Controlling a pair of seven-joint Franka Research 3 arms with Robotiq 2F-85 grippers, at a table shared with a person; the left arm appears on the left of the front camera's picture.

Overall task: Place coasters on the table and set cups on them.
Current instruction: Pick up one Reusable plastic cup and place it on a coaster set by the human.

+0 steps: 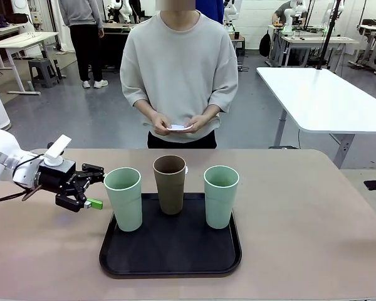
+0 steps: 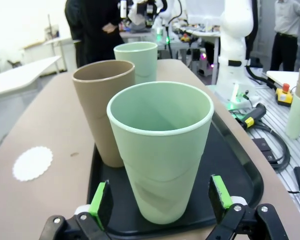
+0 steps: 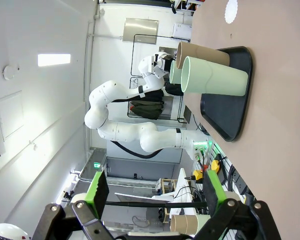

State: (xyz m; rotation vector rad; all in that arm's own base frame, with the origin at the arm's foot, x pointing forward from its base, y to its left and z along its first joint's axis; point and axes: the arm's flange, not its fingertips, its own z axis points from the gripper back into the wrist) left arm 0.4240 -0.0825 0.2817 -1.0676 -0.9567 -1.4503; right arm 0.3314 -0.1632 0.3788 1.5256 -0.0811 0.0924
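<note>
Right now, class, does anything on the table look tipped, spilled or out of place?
Nothing stands out. The three cups stand upright on the tray, and one coaster lies flat on the table.

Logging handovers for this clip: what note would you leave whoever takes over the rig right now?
Left pincer open beside the left mint cup, not gripping.
Right pincer open, empty, off to the right.
That cup, the brown cup and the right mint cup stand on the tray.
One coaster lies on the table beyond the tray; the person's hands hold white paper, likely the rest.
Done: one coaster down.
Left: other coasters, then all cups onto them.
</note>
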